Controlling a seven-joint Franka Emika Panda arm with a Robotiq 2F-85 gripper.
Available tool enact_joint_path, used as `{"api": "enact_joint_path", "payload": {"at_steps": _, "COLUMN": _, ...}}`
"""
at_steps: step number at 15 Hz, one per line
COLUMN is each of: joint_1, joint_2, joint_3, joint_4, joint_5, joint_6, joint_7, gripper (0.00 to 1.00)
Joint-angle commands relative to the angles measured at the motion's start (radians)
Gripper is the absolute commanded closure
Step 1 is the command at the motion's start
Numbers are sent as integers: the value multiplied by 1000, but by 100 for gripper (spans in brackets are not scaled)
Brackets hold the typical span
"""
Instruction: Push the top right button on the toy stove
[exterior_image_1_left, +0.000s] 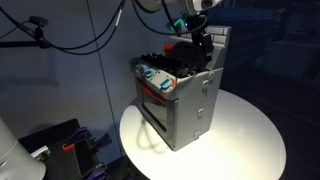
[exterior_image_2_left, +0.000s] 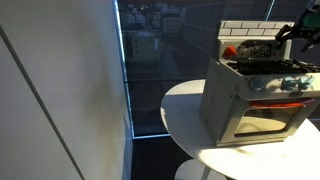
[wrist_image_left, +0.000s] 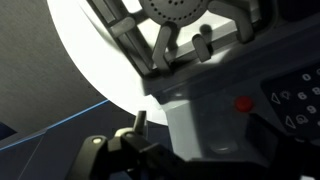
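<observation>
Standing, in an exterior view: the toy stove (exterior_image_1_left: 182, 98) is on the round white surface (exterior_image_1_left: 250, 140), close to its far left edge, with its front turned toward the lower left.
Stove top: teal and red knobs (exterior_image_1_left: 152, 73) line the upper front edge, and black burners lie behind them.
Tool: the tool (exterior_image_1_left: 201, 45) hangs over the rear of the stove top. It is dark against a dark background, so I cannot tell how far it is parted or whether it touches anything.
Cables: black cables (exterior_image_1_left: 60, 45) cross the dim backdrop on the left.

Stove, in an exterior view: the toy stove (exterior_image_2_left: 250, 100) is near the surface's (exterior_image_2_left: 190, 110) left edge. Its white brick back wall (exterior_image_2_left: 250, 29) is upright and its oven window (exterior_image_2_left: 265, 125) is lit.
Tool: the tool (exterior_image_2_left: 296, 36) is above the right end of the stove top, and its opening is too small to read.
Backdrop: a glass pane (exterior_image_2_left: 150, 60) shows buildings outside.

Wrist view, stove: the stove's corner fills the picture, with a round burner (wrist_image_left: 178, 15) at the top edge.
Controls: a red button (wrist_image_left: 243, 102) sits beside a dark panel (wrist_image_left: 295, 100) with white symbols.
Tool: two dark fingers rise at the bottom, the right one close to the red button. Nothing is seen in its hold, and it is fully open.
Surface: the white top curves off toward the upper left corner.
</observation>
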Motion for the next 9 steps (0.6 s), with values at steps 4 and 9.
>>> {"api": "enact_joint_path", "payload": {"at_steps": 4, "joint_1": 14, "joint_2": 43, "joint_3": -22, "joint_4": 56, "joint_5": -4, "joint_6": -3, "joint_7": 2, "gripper": 0}}
{"api": "enact_joint_path", "payload": {"at_steps": 9, "joint_1": 20, "joint_2": 2, "joint_3": -22, "joint_4": 12, "joint_5": -11, "joint_6": -5, "joint_7": 6, "gripper": 0}}
